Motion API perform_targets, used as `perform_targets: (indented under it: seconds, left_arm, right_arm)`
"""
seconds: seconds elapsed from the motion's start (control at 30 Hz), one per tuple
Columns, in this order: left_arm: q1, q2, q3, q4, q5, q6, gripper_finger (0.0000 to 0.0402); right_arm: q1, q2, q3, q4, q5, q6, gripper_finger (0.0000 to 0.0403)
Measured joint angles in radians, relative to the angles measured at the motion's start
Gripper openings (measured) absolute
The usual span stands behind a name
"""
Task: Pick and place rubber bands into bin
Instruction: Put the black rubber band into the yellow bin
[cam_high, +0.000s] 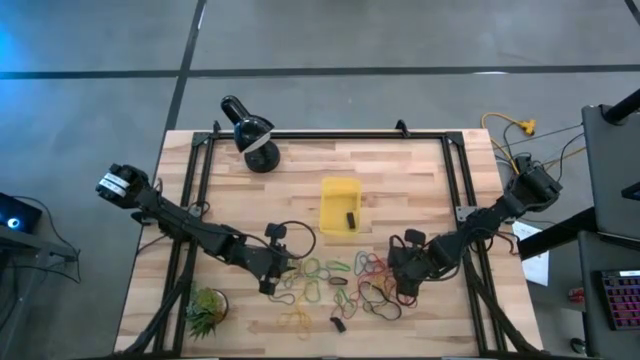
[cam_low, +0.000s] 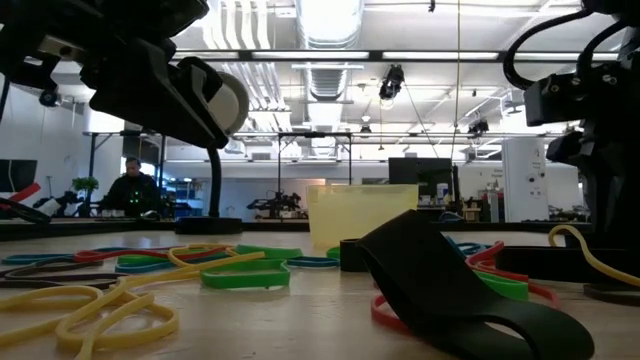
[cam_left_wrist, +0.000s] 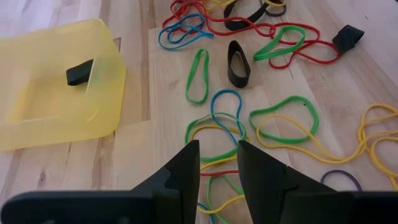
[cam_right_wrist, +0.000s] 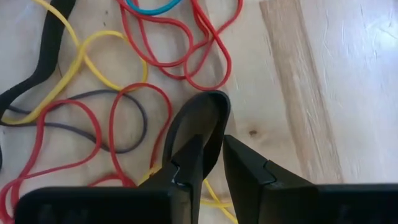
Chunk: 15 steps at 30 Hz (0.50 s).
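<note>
Several rubber bands (cam_high: 335, 280) in red, green, yellow, blue and black lie loose on the wooden table near its front edge. The yellow bin (cam_high: 340, 205) stands behind them and has one black band (cam_left_wrist: 79, 73) in it. My left gripper (cam_left_wrist: 217, 163) hovers open over the left part of the pile, above green and yellow bands (cam_left_wrist: 214, 134), touching none. My right gripper (cam_right_wrist: 212, 158) is at the right part of the pile, closing on a wide black rubber band (cam_right_wrist: 202, 115). My right gripper has one side of the wide black band's loop (cam_right_wrist: 213, 142) between its two fingers, not yet pinched. It comes from above, pointing steeply down. The rest of the loop curves out ahead of the fingers over the red and yellow bands. Whether the band is off the table I cannot tell.
A black domed lamp (cam_high: 250, 135) stands at the far left of the table and a small green plant (cam_high: 205, 310) at the near left corner. Black frame rails (cam_high: 195, 190) run along the table's sides. A person (cam_low: 130, 188) sits far behind the table.
</note>
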Motion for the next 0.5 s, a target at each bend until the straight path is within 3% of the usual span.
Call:
perform_targets:
  seconds: [0.17,0.5]
  left_arm:
    - [0.000,0.000,0.000,0.013,0.000,0.000,0.0092]
    - [0.000,0.000,0.000,0.013,0.000,0.000,0.0092]
  right_arm:
    - [0.000,0.000,0.004,-0.003,0.005,-0.029,0.0014]
    - [0.000,0.000,0.081,-0.007,0.161,-0.137,0.0009]
